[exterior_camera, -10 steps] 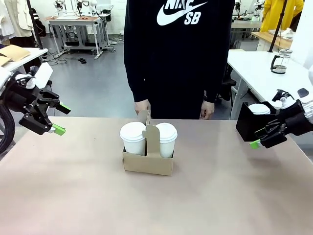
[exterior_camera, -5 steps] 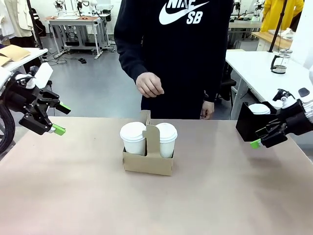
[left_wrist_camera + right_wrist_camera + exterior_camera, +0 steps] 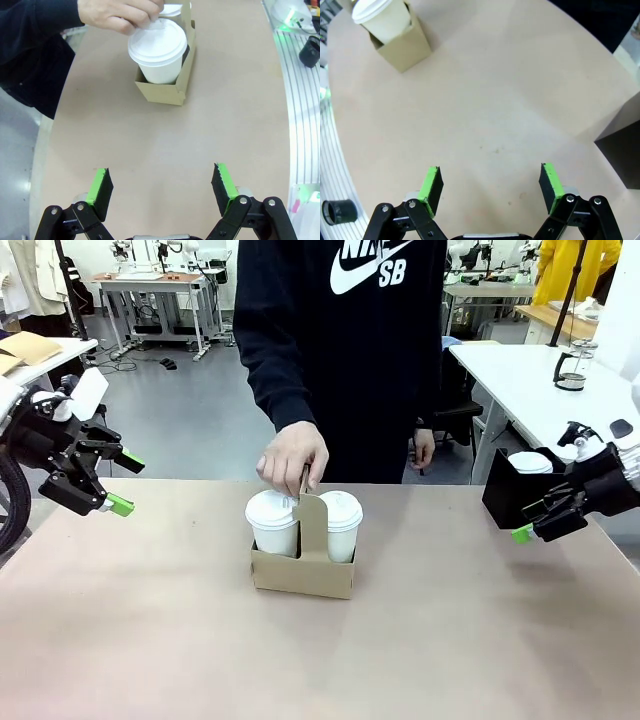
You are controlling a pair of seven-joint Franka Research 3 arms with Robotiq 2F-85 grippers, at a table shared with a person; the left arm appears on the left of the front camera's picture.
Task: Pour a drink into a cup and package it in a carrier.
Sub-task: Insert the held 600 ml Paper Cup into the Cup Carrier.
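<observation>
End effectors sit at opposite edges of the counter (image 3: 420, 640), both with fingers spread wide and nothing between them. Left end effector (image 3: 122, 481) hovers above the counter's left edge, green pads apart; in its wrist view (image 3: 162, 184) the gap between the pads frames bare counter, with the carrier (image 3: 167, 85) farther ahead. Right end effector (image 3: 530, 525) hangs over the right edge just beside a black box (image 3: 515, 495) holding a short white cup (image 3: 530, 462); in its own wrist view (image 3: 491, 186) the pads are likewise apart over bare counter, the box (image 3: 622, 145) at the right edge and the carrier (image 3: 402, 47) well away at top left.

Centre of the counter: the carrier (image 3: 303, 570), brown cardboard, standing flat, with two lidded white cups in its slots, one cup (image 3: 273, 522) left of the upright handle panel (image 3: 311, 520) and the other cup (image 3: 340, 524) right of it (lids hide any drink). A person stands at the far side; one hand (image 3: 291, 460) is down on the top of the handle, fingers pinching it, just above the left cup's lid. In the left wrist view that hand (image 3: 120, 14) touches the lid rim of the nearer cup (image 3: 158, 52). The other hand (image 3: 423, 450) hangs by the person's side.
</observation>
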